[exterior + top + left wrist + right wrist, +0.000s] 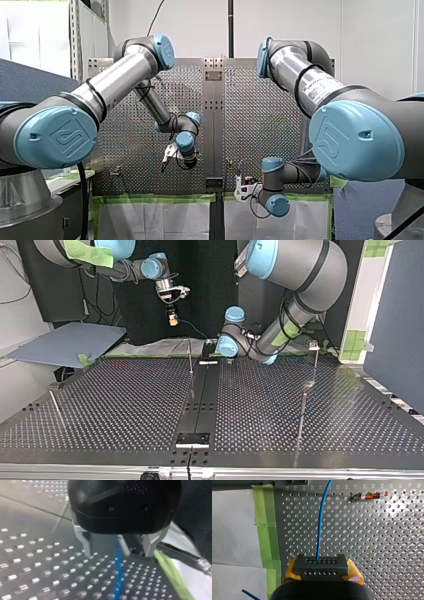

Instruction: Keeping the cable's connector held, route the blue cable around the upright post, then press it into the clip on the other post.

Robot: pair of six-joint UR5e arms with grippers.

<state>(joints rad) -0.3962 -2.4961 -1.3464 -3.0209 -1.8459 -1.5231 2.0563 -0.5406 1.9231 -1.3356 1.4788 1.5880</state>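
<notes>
**Step in hand (judged):** taking up the cable run before routing; nothing is wrapped or clipped yet

**Working items, left to right across the top view**
1. My right gripper [322, 573]: yellow pads [355, 573] pinch the grey connector [321, 565], one on each side, raised above the table's far edge. Clamp firmly and do not twist, since the wire leaves the block's face straight.
2. Blue cable [320, 525]: leaves the connector's upper row of holes and runs out over the perforated table [374, 542]. In the top view it drops toward the middle.
3. My left gripper [117, 553]: metal fingers [86, 543] spread, with the cable lying between them and neither finger touching it. Centre the cable and close lightly so it can slide. Lead it with slack, because a hard pull would tug at the connector.

**Surroundings, top view, left to right**
- Slanted rod [56, 407]: near the edge, well apart from the work.
- Thin post [190, 356]: beside the centre seam, near my left gripper. It is likely the one to go around, and the nearest thing to snag on.
- Near post [302, 412] and far post [316, 365]: the far one carries a small fitting [313, 345] at its top. This is probably the clip, though too small to be sure.

**Right wrist view only**
- Green tape [265, 522]: along the table's edge.
- Orange-and-metal piece [368, 496]: beyond the cable, purpose unclear
</notes>
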